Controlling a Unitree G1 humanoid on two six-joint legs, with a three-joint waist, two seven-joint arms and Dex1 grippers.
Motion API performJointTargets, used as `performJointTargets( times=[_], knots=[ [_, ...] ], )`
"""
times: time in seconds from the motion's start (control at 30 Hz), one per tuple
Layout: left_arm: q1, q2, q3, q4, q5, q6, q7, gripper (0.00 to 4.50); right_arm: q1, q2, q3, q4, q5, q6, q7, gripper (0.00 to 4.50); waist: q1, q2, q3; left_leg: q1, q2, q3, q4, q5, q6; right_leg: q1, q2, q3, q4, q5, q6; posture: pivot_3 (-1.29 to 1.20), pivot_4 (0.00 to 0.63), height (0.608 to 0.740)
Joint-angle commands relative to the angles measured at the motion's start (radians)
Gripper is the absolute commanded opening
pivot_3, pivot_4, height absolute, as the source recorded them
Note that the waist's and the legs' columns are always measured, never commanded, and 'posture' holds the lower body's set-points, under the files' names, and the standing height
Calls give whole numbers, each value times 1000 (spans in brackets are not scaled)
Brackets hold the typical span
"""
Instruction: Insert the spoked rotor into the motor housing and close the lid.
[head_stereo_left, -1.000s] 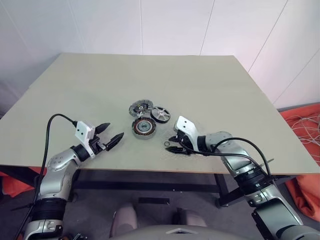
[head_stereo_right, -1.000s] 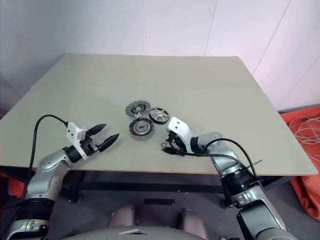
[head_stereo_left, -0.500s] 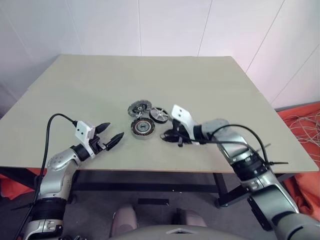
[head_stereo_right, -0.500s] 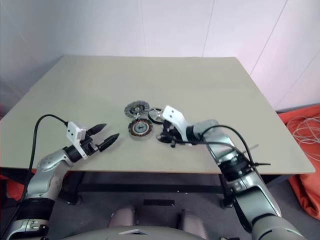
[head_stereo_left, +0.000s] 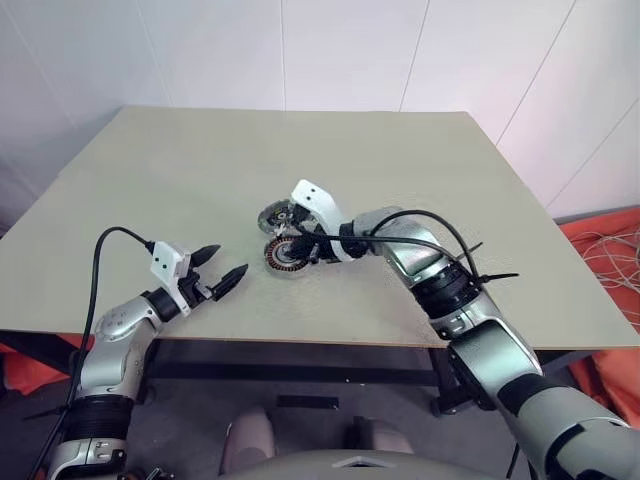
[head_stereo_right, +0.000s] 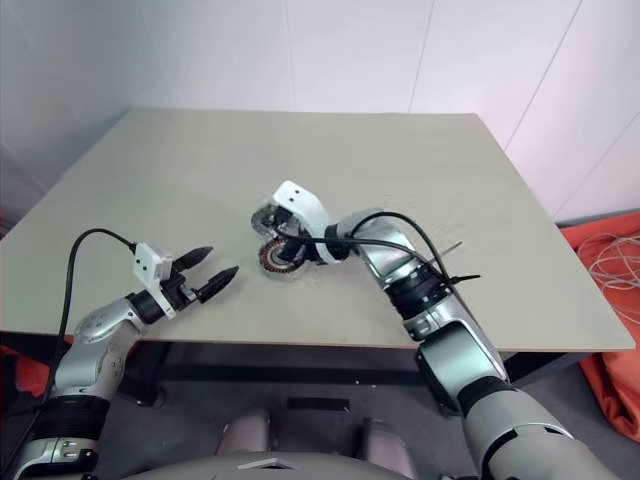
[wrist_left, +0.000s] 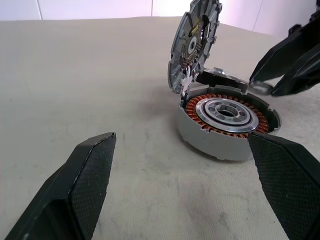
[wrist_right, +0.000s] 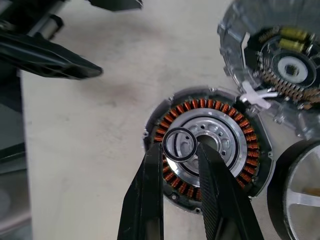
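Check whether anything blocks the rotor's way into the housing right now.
Yes: the right claw holds a thin ring directly over the motor housing hub. The lid stands tilted open; the spoked rotor lies beside the housing.

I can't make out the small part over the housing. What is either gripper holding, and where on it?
The right gripper pinches a thin metal ring by its edge, above the motor housing hub. The left gripper is open, holding nothing.

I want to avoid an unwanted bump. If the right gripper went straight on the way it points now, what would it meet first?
Probably the silver centre hub of the round copper-wound motor housing. The right gripper, pinching a thin dark metal ring, points down at that hub; how far above it hangs is unclear.
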Motion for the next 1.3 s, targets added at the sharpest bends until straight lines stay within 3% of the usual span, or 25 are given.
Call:
performJointTargets(
  times=[0.03,1.3],
  knots=[
    [-8,5,9,-30,-7,-17,-2,4500,-39,32,-4,40,-18,-47,-36,652,-1,0,0,-1,0,0,0,0,0,-1,0,0,0,0,0,0,0,740],
    [3,5,8,-67,-44,-11,-52,4500,-47,55,-28,169,-56,-124,-74,652,-1,0,0,-3,0,1,0,1,-1,-3,0,0,1,0,0,0,0,740]
  ],
)
